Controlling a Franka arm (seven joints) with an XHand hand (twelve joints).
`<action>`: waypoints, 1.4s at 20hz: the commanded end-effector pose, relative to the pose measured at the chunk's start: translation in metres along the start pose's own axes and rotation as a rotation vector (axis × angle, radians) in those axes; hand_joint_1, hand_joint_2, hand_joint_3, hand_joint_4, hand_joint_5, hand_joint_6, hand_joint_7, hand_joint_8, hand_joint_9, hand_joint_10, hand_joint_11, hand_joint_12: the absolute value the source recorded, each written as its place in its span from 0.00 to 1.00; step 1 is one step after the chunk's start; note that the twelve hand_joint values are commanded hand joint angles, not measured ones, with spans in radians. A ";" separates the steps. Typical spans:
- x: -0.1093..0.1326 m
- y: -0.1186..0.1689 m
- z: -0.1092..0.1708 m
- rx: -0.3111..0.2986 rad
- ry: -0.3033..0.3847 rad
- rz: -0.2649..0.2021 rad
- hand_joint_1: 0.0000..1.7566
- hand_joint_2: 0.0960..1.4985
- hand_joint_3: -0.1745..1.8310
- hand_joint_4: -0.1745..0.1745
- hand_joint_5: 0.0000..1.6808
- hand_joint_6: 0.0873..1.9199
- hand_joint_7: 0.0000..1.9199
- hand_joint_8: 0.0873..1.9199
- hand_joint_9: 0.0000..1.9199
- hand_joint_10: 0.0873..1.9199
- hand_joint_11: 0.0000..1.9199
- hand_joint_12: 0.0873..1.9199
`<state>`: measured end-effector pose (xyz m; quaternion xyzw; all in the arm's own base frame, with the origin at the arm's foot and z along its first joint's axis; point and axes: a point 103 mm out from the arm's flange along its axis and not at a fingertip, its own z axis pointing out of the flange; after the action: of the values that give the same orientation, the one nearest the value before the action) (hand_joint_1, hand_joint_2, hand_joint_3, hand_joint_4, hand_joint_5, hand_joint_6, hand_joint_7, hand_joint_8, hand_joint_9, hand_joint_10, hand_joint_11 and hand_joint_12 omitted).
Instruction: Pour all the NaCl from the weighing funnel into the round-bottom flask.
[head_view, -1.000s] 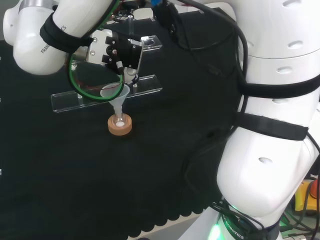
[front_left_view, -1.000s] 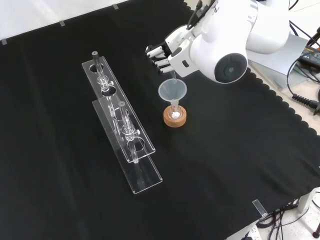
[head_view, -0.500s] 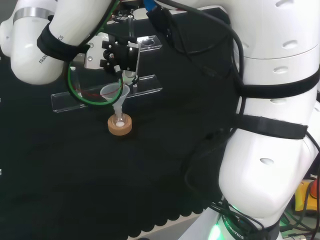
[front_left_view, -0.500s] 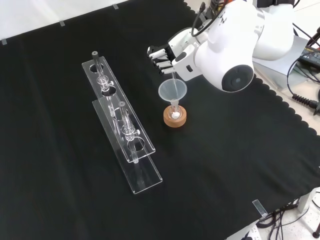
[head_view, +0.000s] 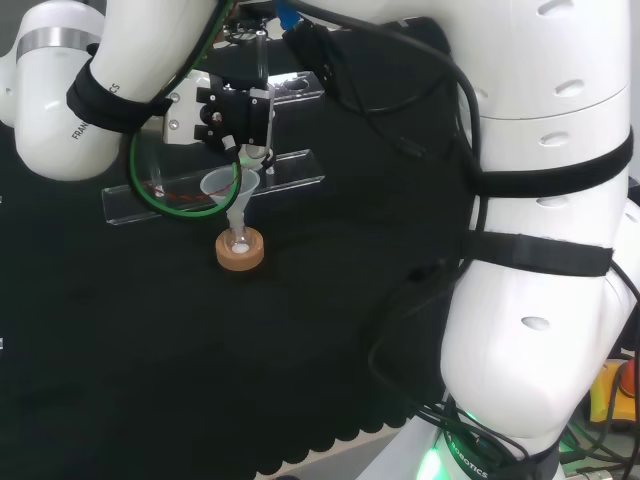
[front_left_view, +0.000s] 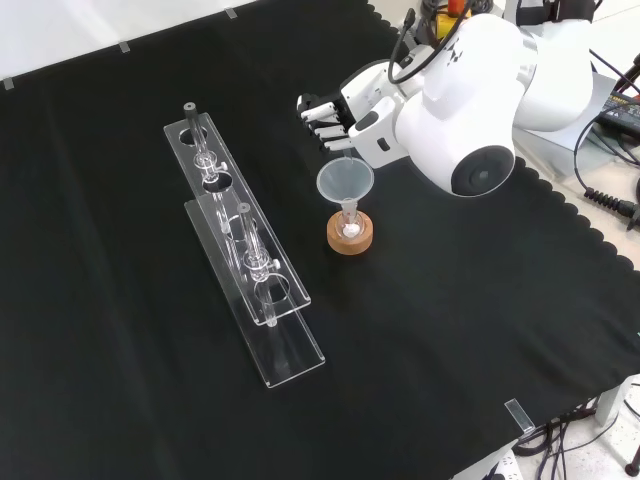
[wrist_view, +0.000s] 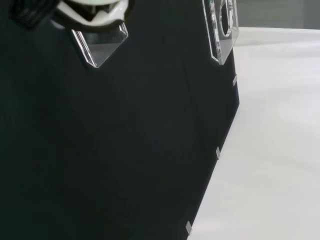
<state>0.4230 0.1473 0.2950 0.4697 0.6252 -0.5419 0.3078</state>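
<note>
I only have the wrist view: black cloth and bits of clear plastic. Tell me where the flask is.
Observer: In the front view the flask sits on a cork ring, just below the hand.
Operator: Report what is in its neck.
Observer: A clear funnel stands in it, wide mouth up.
Operator: Check the flask for salt.
Observer: White powder lies at its bottom.
</note>
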 end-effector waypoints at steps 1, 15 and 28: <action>-0.001 0.000 -0.002 0.000 -0.016 0.007 0.60 0.44 0.46 1.00 0.63 0.54 0.40 0.34 0.53 0.24 0.29 0.63; -0.001 -0.002 -0.004 -0.007 -0.035 0.019 0.60 0.44 0.46 1.00 0.63 0.54 0.40 0.34 0.53 0.24 0.29 0.63; -0.001 0.000 0.000 -0.024 -0.012 0.016 0.61 0.44 0.46 1.00 0.63 0.54 0.40 0.34 0.53 0.24 0.30 0.62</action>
<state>0.4229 0.1497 0.2969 0.4660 0.6204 -0.5405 0.3252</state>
